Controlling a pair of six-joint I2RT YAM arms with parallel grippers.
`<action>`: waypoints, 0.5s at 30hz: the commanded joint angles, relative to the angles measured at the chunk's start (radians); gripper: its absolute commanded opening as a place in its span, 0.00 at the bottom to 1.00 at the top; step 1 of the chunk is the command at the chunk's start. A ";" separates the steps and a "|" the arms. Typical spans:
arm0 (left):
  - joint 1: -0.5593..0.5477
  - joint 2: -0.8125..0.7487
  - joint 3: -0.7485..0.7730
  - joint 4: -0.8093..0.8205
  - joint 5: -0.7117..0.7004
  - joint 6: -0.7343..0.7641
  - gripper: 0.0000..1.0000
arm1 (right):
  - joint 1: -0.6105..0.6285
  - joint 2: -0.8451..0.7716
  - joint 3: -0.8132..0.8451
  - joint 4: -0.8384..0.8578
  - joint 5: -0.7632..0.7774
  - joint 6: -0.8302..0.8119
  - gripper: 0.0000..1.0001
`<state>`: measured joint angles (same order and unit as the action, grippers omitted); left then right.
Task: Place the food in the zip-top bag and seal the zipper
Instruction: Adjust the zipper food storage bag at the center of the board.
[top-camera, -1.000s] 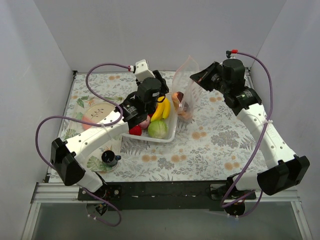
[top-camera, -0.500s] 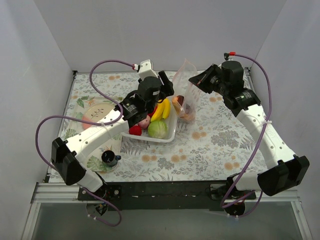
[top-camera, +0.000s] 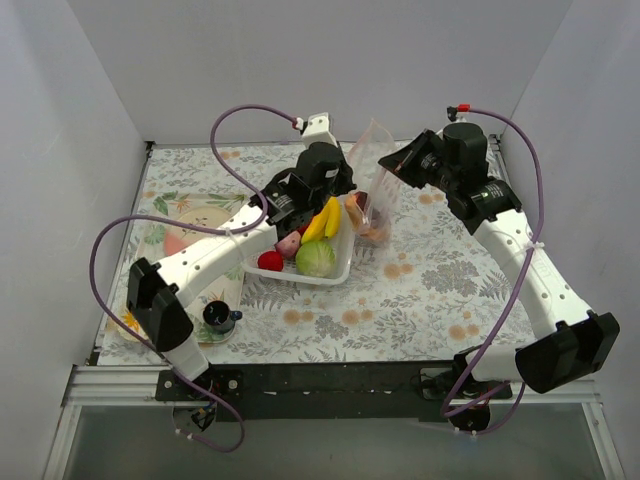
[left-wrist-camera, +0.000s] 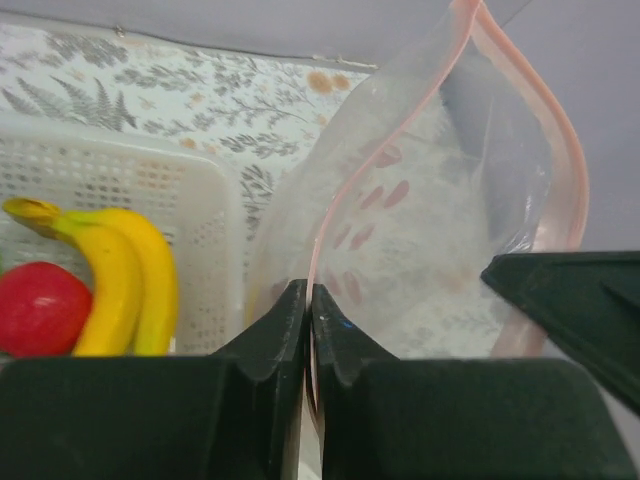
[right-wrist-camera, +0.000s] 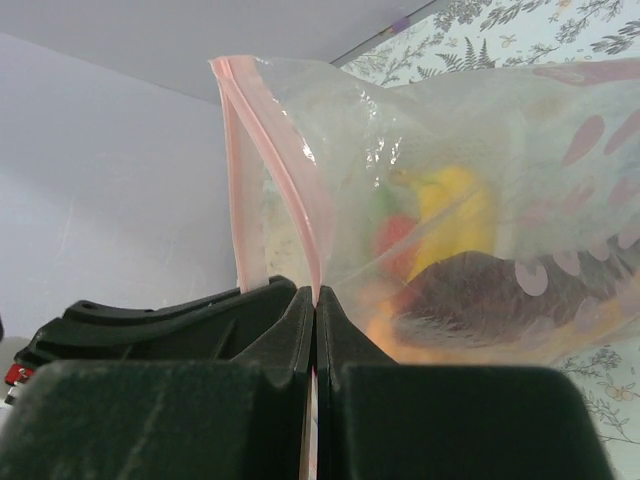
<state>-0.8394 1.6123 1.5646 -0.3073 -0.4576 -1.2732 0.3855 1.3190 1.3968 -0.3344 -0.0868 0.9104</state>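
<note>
Zip-top bag (top-camera: 372, 190) film looks thin, crinkly and limp. It has no shape of its own, and it stands just right of the white basket (top-camera: 335, 270) only because both arms hold it up. Its belly, the nearest part, sags onto the cloth beside the basket's right wall. An orange piece and a darker one (top-camera: 368, 228) weigh it down, too blurred by the film to name.

The best hold is likely the zipper (left-wrist-camera: 567, 150), since that pink strip is stiffer than the slick film. Both tools are on it. The left gripper (left-wrist-camera: 308, 300) has its fingers pressed together on the strip at the basket side. The right gripper (right-wrist-camera: 315, 300) is clamped on the strip at the side away from the basket. The mouth gapes between them.

The food in the basket looks like light, hard, smooth plastic that is likely to roll: a cabbage (top-camera: 316, 258), a banana bunch (top-camera: 325, 217) and a red piece (top-camera: 270, 261).

A floral cloth (top-camera: 440, 290) covers the table. A small black knob-like thing (top-camera: 220, 318) sits nearer than the basket, to its left. A floral plate (top-camera: 195, 225) lies left of the basket. Plain pale walls (top-camera: 300, 60) close in the left, right and far sides, and the far one rises not far beyond the basket.
</note>
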 joint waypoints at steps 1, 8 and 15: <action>0.000 0.073 0.141 -0.075 0.120 0.026 0.00 | -0.017 -0.014 0.042 -0.021 0.047 -0.086 0.01; -0.032 0.110 0.267 -0.142 0.192 -0.003 0.00 | -0.175 0.009 0.178 -0.222 0.077 -0.257 0.01; -0.023 0.121 0.160 -0.148 0.172 -0.069 0.00 | -0.130 0.128 0.401 -0.381 0.045 -0.355 0.01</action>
<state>-0.8715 1.7576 1.7756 -0.4179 -0.2947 -1.3022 0.2115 1.4178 1.7576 -0.6601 -0.0105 0.6418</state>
